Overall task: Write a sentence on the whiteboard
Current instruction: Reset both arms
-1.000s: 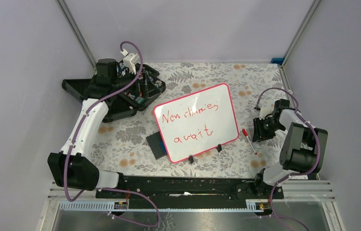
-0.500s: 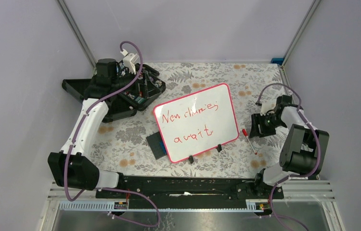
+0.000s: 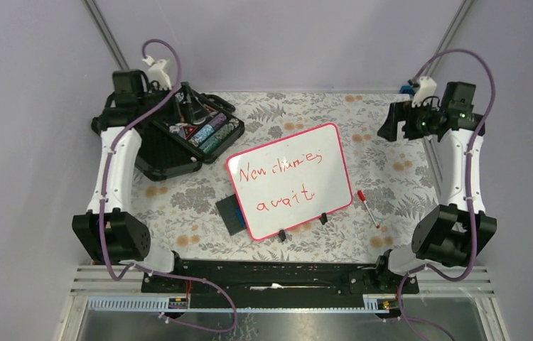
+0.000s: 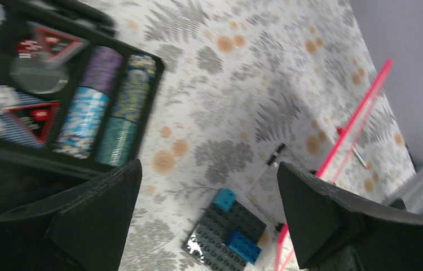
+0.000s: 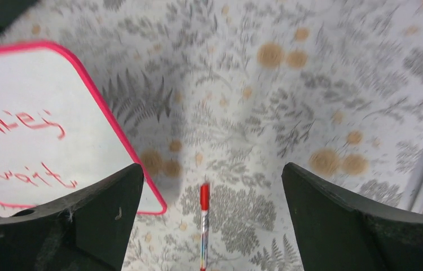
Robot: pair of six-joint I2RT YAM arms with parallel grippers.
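**Both arms pulled back, sentence written on whiteboard**

Seen from above, the whiteboard stands mid-table, propped on two black clip feet and turned slightly. The sentence runs across it in red, in two lines that read roughly "New chimes" and "await". A red-capped marker lies flat on the table just beside the board's near right corner. Its long axis runs from far-left to near-right, with the cap at the far end.

The right gripper hangs high at the far right corner, its fingers spread wide and holding nothing. From there the marker lies toward the near edge, well apart, and the board lies nearer and to the left. The right arm is the closer one to both.

The left gripper is also spread and empty, above an open black case at far left. A small dark plate with blue blocks sits by the board's left edge.

Half a second ago the right gripper sat low, just beside the marker; it has since lifted away to the far corner. The left arm has drawn back toward the far left. Board and marker have not moved. The writing looks finished.
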